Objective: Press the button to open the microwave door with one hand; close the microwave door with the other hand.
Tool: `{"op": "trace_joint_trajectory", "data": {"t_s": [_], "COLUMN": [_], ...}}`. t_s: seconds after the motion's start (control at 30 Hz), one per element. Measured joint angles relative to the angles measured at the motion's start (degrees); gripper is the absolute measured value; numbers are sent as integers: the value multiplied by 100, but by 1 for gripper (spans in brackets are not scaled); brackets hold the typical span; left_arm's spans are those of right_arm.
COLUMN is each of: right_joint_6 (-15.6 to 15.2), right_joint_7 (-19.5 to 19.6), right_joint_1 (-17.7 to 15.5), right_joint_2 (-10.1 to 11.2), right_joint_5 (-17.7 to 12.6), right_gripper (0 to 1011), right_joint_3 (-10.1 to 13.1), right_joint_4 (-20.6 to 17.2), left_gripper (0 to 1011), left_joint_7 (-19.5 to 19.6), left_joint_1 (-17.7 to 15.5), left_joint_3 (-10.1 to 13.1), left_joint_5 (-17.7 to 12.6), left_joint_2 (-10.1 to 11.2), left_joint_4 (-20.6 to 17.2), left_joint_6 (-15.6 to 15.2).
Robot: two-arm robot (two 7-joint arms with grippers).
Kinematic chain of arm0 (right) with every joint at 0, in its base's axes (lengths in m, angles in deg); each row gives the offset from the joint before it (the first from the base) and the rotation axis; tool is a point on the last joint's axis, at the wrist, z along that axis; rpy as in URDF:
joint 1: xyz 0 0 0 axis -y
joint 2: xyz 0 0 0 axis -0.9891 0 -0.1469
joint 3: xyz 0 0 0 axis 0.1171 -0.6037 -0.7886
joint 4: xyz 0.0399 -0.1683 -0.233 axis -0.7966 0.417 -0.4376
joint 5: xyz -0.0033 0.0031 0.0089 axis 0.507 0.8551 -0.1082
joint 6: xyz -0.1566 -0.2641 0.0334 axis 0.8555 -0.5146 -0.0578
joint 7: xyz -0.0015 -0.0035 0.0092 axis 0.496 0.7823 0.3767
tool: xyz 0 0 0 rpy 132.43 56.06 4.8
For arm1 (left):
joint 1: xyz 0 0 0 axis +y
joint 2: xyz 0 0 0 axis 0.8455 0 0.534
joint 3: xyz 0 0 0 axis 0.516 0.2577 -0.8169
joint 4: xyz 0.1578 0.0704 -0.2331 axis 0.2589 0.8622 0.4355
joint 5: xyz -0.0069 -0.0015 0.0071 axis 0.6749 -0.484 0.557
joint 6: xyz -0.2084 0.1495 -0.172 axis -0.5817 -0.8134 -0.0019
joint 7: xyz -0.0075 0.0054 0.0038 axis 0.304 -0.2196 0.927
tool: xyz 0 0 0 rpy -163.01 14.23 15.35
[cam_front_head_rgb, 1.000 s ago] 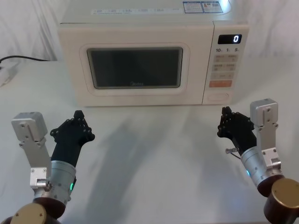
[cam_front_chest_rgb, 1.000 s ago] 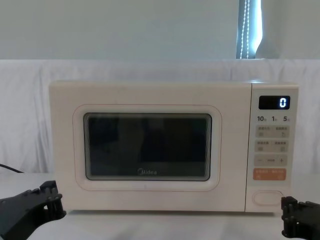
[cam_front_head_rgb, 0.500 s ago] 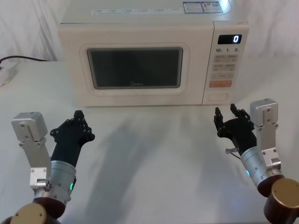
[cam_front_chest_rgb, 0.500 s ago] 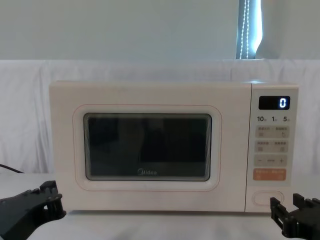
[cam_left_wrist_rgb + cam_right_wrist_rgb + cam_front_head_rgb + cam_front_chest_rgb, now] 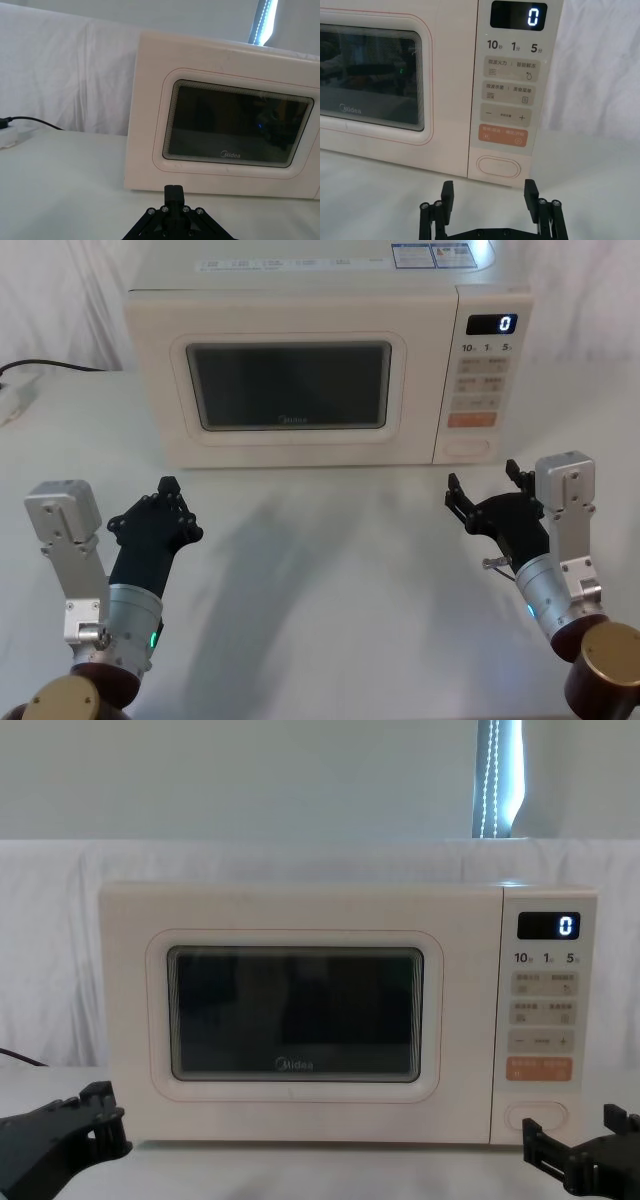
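Observation:
The cream microwave (image 5: 300, 302) stands at the back of the table, its display showing "0". The microwave door (image 5: 290, 390), with its dark window, is closed. Lowest on the control panel is the oval button (image 5: 466, 448), which in the right wrist view lies straight ahead of my fingers as button (image 5: 499, 167). My right gripper (image 5: 482, 480) hovers open in front of and below the button, a short way off, with nothing between its fingers (image 5: 448, 190). My left gripper (image 5: 168, 485) is shut at the front left, well short of the door (image 5: 235, 125).
A black cable (image 5: 50, 366) runs to a white power strip (image 5: 10, 400) at the table's left edge. White cloth covers the table (image 5: 320, 560), and a white curtain hangs behind. Open tabletop lies between the two grippers and the oven's front.
The right gripper's fingers have spread from shut to wide open while staying in place. The left arm and the door have not moved.

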Motion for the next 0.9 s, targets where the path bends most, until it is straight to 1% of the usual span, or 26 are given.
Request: {"op": "trace_joint_trajectory", "data": {"t_s": [0.03, 0.17, 0.6, 0.67, 0.73, 0.8, 0.9], "right_joint_6": [0, 0, 0, 0, 0, 0, 0], "right_joint_7": [0, 0, 0, 0, 0, 0, 0], "right_joint_1": [0, 0, 0, 0, 0, 0, 0], "right_joint_2": [0, 0, 0, 0, 0, 0, 0], "right_joint_5": [0, 0, 0, 0, 0, 0, 0], "right_gripper": [941, 1001, 1002, 1001, 1001, 1001, 1002], "right_joint_3": [0, 0, 0, 0, 0, 0, 0], "right_joint_4": [0, 0, 0, 0, 0, 0, 0], "left_gripper": [0, 0, 4, 38, 105, 139, 227], "left_joint_7": [0, 0, 0, 0, 0, 0, 0], "left_joint_1": [0, 0, 0, 0, 0, 0, 0], "left_joint_3": [0, 0, 0, 0, 0, 0, 0], "left_joint_5": [0, 0, 0, 0, 0, 0, 0], "left_joint_2": [0, 0, 0, 0, 0, 0, 0], "left_joint_4": [0, 0, 0, 0, 0, 0, 0], "left_joint_6": [0, 0, 0, 0, 0, 0, 0]}}
